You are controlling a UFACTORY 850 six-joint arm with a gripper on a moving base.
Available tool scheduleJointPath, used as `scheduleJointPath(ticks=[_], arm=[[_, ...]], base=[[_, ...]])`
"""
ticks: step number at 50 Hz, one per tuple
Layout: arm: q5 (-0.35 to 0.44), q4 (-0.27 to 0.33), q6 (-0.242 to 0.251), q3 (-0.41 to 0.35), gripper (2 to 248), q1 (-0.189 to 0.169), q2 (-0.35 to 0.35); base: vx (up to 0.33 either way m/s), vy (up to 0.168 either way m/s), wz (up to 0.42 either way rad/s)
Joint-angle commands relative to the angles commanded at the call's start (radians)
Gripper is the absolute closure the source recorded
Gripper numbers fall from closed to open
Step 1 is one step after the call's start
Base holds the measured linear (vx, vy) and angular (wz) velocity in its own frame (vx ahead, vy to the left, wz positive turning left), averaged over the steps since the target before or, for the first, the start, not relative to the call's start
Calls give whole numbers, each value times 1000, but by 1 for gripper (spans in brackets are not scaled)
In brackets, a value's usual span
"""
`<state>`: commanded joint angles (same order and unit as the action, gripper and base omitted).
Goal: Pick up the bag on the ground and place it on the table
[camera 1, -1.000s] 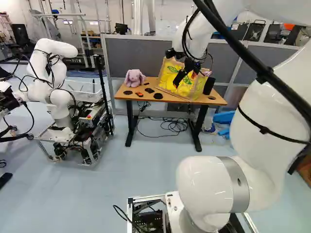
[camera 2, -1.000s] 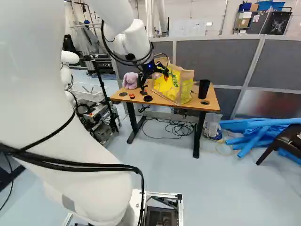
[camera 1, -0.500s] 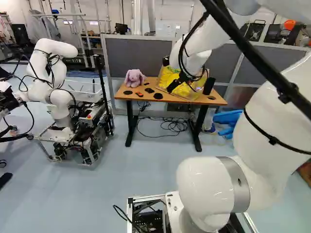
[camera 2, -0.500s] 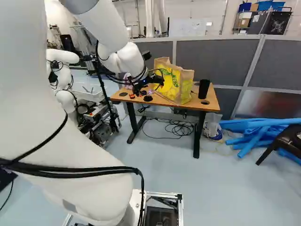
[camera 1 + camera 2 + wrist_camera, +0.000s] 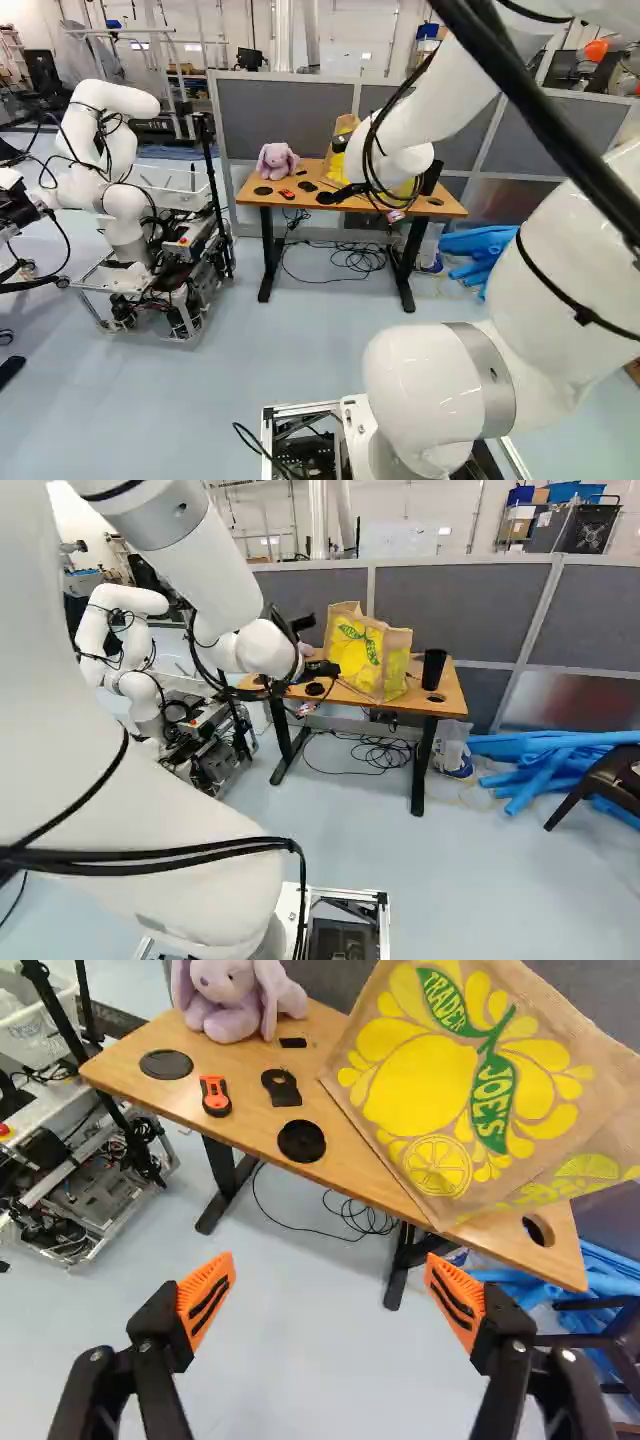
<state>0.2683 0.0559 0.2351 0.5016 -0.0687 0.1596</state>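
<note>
Bag (image 5: 365, 650) is standing on desk (image 5: 240, 1070) | plush rabbit (image 5: 225, 1000) is sitting nearby | gripper (image 5: 325, 645) is hanging apart, fingers spread wide

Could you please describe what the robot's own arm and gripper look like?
The arm is glossy white with thick, rounded segments, a grey band around a lower one, and black cables strapped along its outside. The gripper is black with small silvery screws and two fingers, each tipped with a ribbed, wedge-shaped orange pad bearing dark slots.
</note>
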Motion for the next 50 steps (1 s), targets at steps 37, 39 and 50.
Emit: scheduleJointPath(ticks=[37, 39, 50], arm=[[355, -33, -138, -243, 3, 40, 70], [370, -34, -144, -253, 3, 42, 73], [443, -41, -172, -303, 3, 50, 88]], base=[[0, 0, 0], [0, 0, 0], [0, 0, 0]])
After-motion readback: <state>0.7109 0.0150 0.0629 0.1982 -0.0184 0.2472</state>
